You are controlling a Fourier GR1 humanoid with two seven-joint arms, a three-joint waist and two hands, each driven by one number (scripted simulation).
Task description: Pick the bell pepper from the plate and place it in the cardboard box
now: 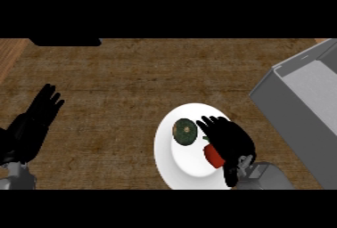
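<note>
A white plate (172, 153) lies on the wooden counter at lower centre. On it sits a round dark green item (185, 132) and, to its right, a red bell pepper (212, 155), partly hidden. My right hand (227, 139) hovers over the plate's right side, directly above the pepper, fingers straight and pointing up-left; it holds nothing. The grey box (299, 107) stands at the right edge of the view, its open inside showing. My left hand (34, 120) rests open at the far left, fingers up.
A dark object (66, 42) sits at the counter's far edge, upper left. Bare brown counter (118, 89) stretches between the left hand and the plate.
</note>
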